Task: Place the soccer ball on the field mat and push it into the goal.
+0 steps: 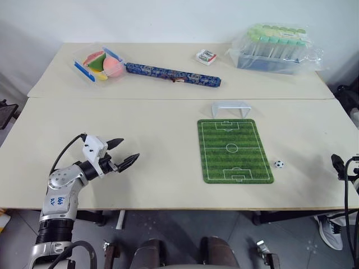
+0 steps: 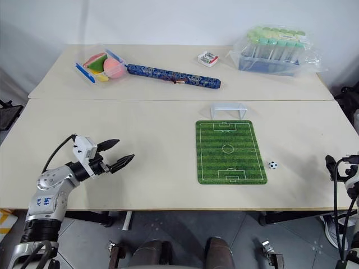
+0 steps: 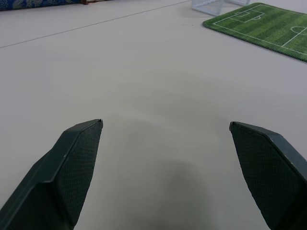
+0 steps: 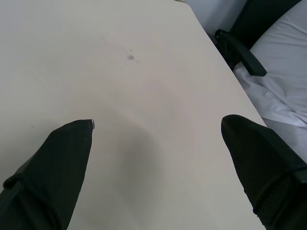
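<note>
The right gripper point(image 4: 156, 127) was mostly cut off at the right edge of the head views, with its black tip showing over the table's point(image 1: 157, 140) near right part. Its wrist view showed both fingers spread wide over bare tabletop near the table's edge, holding nothing and touching nothing.

The soccer ball point(image 1: 279, 164) lay on the bare table just beside the right edge of the field mat point(image 1: 234, 150), off the mat and near its near right corner. From the right gripper it sat at about nine o'clock, near but apart. From the left gripper point(image 1: 128, 152) it lay far off at about three o'clock, across the mat. The goal point(image 1: 231, 108) stood at the mat's far end, at twelve o'clock from it.

The left gripper hovered over the near left part of the table, fingers point(image 3: 72, 167) wide apart and empty.
</note>
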`<state>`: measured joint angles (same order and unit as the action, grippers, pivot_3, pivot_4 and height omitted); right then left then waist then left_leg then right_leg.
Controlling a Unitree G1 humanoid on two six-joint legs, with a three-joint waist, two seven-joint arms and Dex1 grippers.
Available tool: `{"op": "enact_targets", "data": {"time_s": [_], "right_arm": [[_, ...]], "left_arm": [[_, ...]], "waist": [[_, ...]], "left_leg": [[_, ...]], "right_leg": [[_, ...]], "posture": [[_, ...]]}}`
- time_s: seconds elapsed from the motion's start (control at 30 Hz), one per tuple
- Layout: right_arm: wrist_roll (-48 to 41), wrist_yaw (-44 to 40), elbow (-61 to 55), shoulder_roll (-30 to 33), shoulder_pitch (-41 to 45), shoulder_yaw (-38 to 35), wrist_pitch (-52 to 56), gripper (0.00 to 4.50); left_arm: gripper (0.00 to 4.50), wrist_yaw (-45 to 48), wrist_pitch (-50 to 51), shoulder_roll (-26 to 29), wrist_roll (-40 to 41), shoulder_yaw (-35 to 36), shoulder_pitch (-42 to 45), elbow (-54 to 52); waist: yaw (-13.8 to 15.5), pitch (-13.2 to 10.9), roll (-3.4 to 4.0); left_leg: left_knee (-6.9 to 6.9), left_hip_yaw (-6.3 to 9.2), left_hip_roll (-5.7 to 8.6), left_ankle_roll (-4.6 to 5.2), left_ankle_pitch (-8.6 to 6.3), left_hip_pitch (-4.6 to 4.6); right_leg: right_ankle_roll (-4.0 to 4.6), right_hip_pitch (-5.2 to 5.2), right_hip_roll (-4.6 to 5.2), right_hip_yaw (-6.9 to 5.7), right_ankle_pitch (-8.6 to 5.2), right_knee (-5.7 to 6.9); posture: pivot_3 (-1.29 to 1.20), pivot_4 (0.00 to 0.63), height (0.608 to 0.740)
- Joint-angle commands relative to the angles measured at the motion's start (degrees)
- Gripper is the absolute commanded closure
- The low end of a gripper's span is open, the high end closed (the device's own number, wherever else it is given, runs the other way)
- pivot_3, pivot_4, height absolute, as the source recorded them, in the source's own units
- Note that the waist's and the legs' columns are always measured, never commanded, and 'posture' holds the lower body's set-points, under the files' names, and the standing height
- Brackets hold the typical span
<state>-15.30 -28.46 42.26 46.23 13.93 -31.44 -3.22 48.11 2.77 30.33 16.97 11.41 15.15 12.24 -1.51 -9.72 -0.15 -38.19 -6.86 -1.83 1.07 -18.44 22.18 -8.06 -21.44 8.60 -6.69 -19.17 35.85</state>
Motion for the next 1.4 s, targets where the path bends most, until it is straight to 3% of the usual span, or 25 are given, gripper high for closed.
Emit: {"op": "enact_targets", "data": {"time_s": [0.03, 0.23, 0.37, 0.53, 0.67, 0.97, 1.3, 1.4], "right_arm": [[-0.75, -0.41, -0.83, 1.07, -0.12, -0.67, -0.83, 0.02], [-0.94, -0.57, -3.13, 1.56, -1.16, -1.04, 0.12, 0.02], [-2.37, -2.2, -11.52, 1.61, -2.85, -0.8, 4.23, 0.02], [-6.21, -7.8, -30.3, 0.55, -7.07, 2.61, 12.68, 0.02], [-7.53, -13.86, -37.31, 1.4, -9.58, 6.79, 17.11, 0.02], [-6.55, -22.4, -38.6, 1.86, -11.2, 12.4, 19.54, 0.02], [-5.47, -22.12, -34.51, 0.26, -11.59, 12.5, 19.18, 0.02], [-5.09, -22.04, -34.25, -0.11, -11.75, 12.79, 18.12, 0.62]], "left_arm": [[0.0, -1.32, -2.47, 0.81, -1.34, 0.15, 1.3, 1.42], [0.0, -0.69, -1.84, 0.7, 0.64, 0.74, 2.08, 1.36], [0.0, -0.64, -1.58, 0.77, -0.27, -0.46, 2.4, 0.43], [0.0, 7.09, -0.14, -0.11, 4.15, -2.55, 3.68, -0.58], [0.0, 15.35, -1.93, -1.53, 7.47, -4.44, 4.83, 0.48], [0.0, 31.18, -1.59, -2.32, 12.65, -7.43, 4.4, 0.43], [0.0, 29.75, -2.52, -3.01, 11.88, -7.2, 1.29, -1.83], [0.0, 29.64, -2.75, -3.21, 11.87, -7.22, 1.41, -1.63]], "waist": [[0.01, 0.0, 0.0], [0.03, 0.0, 0.0], [0.02, 0.0, 0.0], [0.01, 0.0, 0.0], [0.37, 0.0, 0.0], [1.49, 0.0, 0.0], [1.45, 0.0, 0.0], [1.46, 0.0, 0.0]], "left_leg": [[0.0, 0.0, 0.01, 0.0, 0.0, 0.0], [0.0, 0.01, -0.01, 0.0, 0.0, 0.0], [-0.01, 0.0, -0.01, 0.0, 0.0, 0.0], [-0.02, 0.01, -0.04, 0.0, 0.0, 0.0], [-0.09, 0.03, 0.01, 0.0, 0.0, 0.01], [-0.14, 0.01, 0.07, 0.03, -0.02, 0.04], [-0.15, 0.03, 0.04, 0.03, -0.02, 0.04], [-0.2, 0.03, 0.04, 0.03, -0.02, 0.04]], "right_leg": [[0.0, 0.0, 0.0, 0.0, 0.0, 0.0], [0.0, 0.0, 0.01, 0.0, 0.0, 0.01], [0.0, 0.0, 0.0, 0.01, 0.0, 0.01], [0.0, -0.02, -0.03, 0.01, 0.0, 0.05], [0.0, 0.0, -0.03, 0.0, 0.0, 0.08], [0.0, -0.01, -0.03, -0.02, 0.0, 0.06], [0.0, -0.01, -0.03, -0.02, 0.0, 0.07], [0.0, 0.01, -0.03, -0.02, 0.0, 0.07]], "posture": [[0.0, 0.15, 0.74], [0.0, 0.15, 0.74], [0.0, 0.15, 0.74], [0.0, 0.15, 0.74], [0.0, 0.15, 0.74], [0.0, 0.15, 0.74], [0.0, 0.15, 0.74], [0.0, 0.15, 0.74]]}}
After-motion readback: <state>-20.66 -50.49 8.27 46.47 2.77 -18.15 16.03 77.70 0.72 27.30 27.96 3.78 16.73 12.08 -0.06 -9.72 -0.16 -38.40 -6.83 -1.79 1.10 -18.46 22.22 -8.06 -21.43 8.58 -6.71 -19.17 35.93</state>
